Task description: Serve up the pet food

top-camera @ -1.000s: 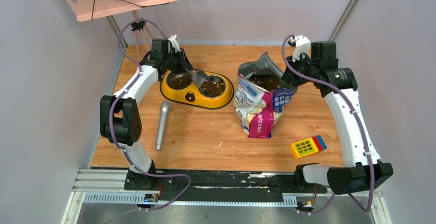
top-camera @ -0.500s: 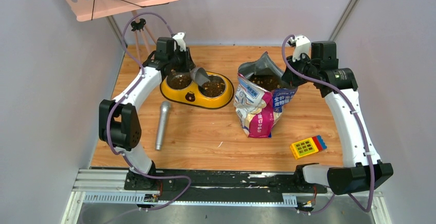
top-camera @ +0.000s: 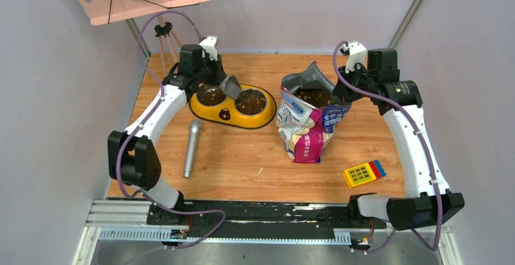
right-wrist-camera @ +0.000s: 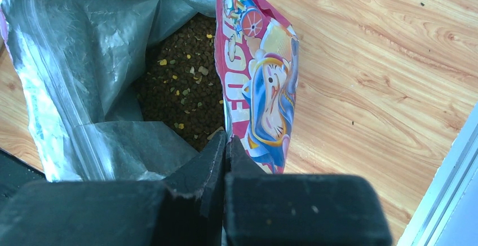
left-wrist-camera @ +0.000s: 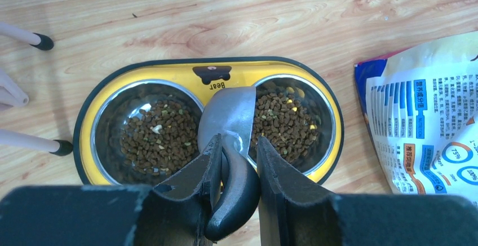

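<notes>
- The left pincer [left-wrist-camera: 237, 147] clamps the handle of a grey metal scoop [left-wrist-camera: 230, 113], whose bowl hangs over the middle of the yellow double-bowl feeder [left-wrist-camera: 169, 70].
- Brown kibble [left-wrist-camera: 160, 136] lies in both feeder bowls, and more sits inside the open cat food bag [right-wrist-camera: 259, 88].
- The right pincer [right-wrist-camera: 225, 141] is closed on the bag's rim.
- Feeder and bag stand apart on the wooden bench [left-wrist-camera: 282, 9].

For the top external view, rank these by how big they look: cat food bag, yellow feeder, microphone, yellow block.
1. cat food bag
2. yellow feeder
3. microphone and yellow block: too alike to rank. The microphone is longer and the block is wider, so they cover about the same area.
</notes>
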Robot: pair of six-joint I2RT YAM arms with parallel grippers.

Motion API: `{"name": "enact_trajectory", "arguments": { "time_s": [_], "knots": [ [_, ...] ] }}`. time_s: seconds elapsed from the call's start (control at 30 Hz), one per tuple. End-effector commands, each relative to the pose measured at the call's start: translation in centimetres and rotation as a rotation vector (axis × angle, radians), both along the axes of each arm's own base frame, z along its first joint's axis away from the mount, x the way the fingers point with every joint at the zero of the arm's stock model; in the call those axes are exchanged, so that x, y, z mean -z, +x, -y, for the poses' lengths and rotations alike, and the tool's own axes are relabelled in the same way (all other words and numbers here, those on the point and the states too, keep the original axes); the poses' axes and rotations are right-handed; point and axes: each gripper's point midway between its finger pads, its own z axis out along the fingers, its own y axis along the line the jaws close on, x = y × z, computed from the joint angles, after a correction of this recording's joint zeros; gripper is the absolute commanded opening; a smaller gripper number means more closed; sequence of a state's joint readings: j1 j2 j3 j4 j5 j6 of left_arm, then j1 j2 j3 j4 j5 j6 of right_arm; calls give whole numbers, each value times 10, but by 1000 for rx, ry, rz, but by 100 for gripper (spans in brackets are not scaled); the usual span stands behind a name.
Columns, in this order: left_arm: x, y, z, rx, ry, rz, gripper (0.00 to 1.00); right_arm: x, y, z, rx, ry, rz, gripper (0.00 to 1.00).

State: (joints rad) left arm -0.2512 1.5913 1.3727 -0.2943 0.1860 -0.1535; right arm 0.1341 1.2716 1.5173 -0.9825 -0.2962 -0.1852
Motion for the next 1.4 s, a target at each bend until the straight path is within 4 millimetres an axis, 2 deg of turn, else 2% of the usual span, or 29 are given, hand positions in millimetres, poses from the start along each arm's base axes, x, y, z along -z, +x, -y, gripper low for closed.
{"name": "enact_trajectory", "arguments": {
  "time_s": [0.0,0.17,0.33,0.47,0.53,0.57,0.6,0.63,0.67,0.7,0.73,0.77,0.8,0.83,0.87,0.9,0.93,0.97,1.1,1.2,1.3,1.37],
  "knots": [
    [-38,-4,-5,0,8,124,0,-16,-5,-1,-5,16,30,0],
    [-62,-31,0,65,-12,134,0,-30,3,-1,1,22,60,0],
    [-108,-70,15,208,-79,201,0,-44,26,3,35,6,103,0],
    [-159,-92,24,255,-151,280,0,-65,49,1,60,21,150,0],
    [-205,-101,27,258,-217,353,0,-79,60,-2,61,42,175,0],
    [-216,-101,29,260,-240,366,0,-85,65,-4,56,53,184,0],
    [-241,-105,31,257,-288,392,0,-90,69,-7,55,65,194,0],
    [-247,-104,36,279,-309,387,0,-94,71,-9,54,79,197,0],
    [-269,-109,38,291,-351,412,0,-97,73,-11,51,92,199,0],
    [-275,-108,47,327,-377,413,0,-99,73,-13,43,104,198,0],
    [-293,-114,51,349,-409,435,0,-100,73,-14,41,112,199,0],
    [-292,-114,65,398,-422,416,0,-100,73,-16,38,117,196,0],
    [-305,-120,71,433,-431,435,0,-102,73,-16,37,122,198,0],
    [-297,-121,89,505,-439,396,0,-102,72,-17,37,127,197,0],
    [-305,-128,96,548,-447,398,0,-102,72,-18,36,133,195,0],
    [-294,-130,114,623,-456,347,0,-103,71,-20,34,145,192,0],
    [-297,-134,121,655,-456,341,0,-103,70,-21,34,154,187,0],
    [-287,-135,137,697,-458,306,0,-104,69,-22,31,165,185,0],
    [-260,-136,174,731,-409,261,0,-109,65,-26,21,183,190,0],
    [-238,-127,187,687,-340,221,0,-111,59,-28,20,203,184,0],
    [-221,-104,189,506,-248,223,0,-108,54,-32,4,209,173,0],
    [-208,-98,197,468,-233,190,0,-108,52,-34,-2,208,177,0]
  ]
}}
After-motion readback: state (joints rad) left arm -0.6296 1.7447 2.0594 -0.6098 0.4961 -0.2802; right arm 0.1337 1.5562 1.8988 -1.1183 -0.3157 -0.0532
